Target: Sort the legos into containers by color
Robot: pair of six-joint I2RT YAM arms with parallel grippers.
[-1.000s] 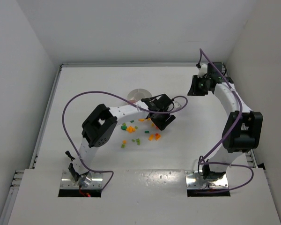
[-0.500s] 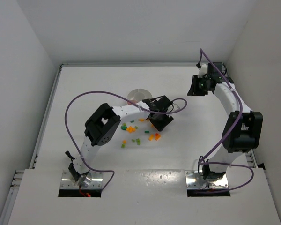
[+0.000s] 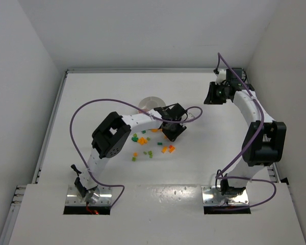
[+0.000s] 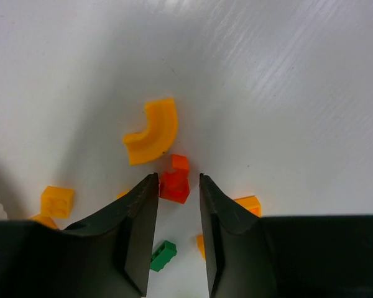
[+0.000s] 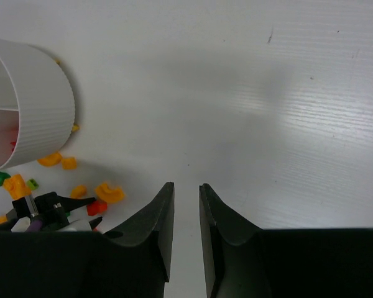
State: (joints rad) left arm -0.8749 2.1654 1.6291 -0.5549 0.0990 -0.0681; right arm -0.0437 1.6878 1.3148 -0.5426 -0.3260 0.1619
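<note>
Black left fingers point down at the white counter, their tips flanking a small red plastic brick. One tip touches it, yet whether they actually pinch it I cannot tell. Just beyond that brick lies a curved orange brick, with a square orange brick off to one side and a tiny green brick beneath the fingers. From above, these loose pieces lie scattered on the near side of the round white ribbed plastic dish, which the left arm partly hides. Black right fingers hover well apart from the pile, a narrow slit between them, grasping nothing.
</note>
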